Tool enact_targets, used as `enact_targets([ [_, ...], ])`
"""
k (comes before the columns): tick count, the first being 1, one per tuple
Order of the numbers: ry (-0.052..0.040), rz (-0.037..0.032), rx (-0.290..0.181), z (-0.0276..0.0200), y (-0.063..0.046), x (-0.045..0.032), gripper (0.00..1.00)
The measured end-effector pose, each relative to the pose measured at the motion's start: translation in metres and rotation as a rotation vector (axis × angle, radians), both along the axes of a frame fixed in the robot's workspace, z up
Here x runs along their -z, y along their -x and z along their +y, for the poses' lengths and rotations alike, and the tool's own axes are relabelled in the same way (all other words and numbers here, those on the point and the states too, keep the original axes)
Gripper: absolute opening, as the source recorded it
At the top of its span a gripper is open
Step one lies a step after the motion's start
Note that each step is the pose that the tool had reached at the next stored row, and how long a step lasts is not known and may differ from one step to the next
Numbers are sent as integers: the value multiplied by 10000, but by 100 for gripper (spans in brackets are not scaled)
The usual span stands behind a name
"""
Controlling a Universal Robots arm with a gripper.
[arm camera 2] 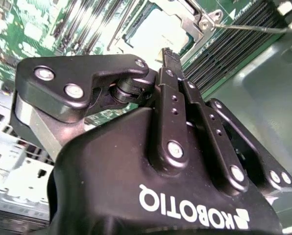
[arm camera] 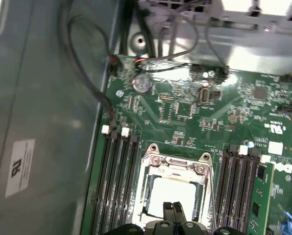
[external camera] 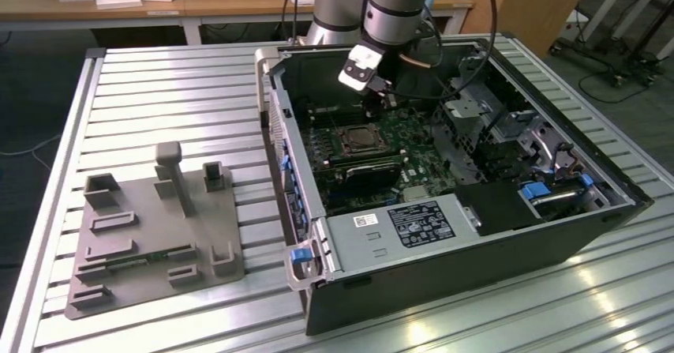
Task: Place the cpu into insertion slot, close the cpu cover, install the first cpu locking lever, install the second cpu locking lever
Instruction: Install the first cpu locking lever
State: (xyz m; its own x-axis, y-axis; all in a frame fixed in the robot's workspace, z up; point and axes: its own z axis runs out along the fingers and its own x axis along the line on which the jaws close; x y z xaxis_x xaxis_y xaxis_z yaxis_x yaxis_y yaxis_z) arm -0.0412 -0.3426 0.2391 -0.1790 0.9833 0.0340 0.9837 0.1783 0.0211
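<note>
The insertion slot sits on the green motherboard inside the open computer case. In both wrist views the cpu lies in it, silvery top up. The cpu cover lies flat around the chip as a silver frame. My gripper hangs just above the slot with its fingers pressed together and nothing between them; its tip is over the chip's edge. A thin metal locking lever stands out beside the slot.
Long black memory slots flank the slot on both sides. Black cables run along the case wall. A metal drive cage and a labelled grey box fill the case's other end. A grey fixture block stands on the slatted table.
</note>
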Motion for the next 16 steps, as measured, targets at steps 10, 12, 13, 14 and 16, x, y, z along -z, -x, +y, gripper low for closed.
enact_targets([
  [10,-5,0,-830,0,47,2,10],
  [12,-6,0,-832,0,48,3,10],
  [13,-7,-1,-832,0,48,3,10],
  [14,-7,-1,-831,0,49,3,10],
  [16,-6,0,-831,0,51,3,10],
])
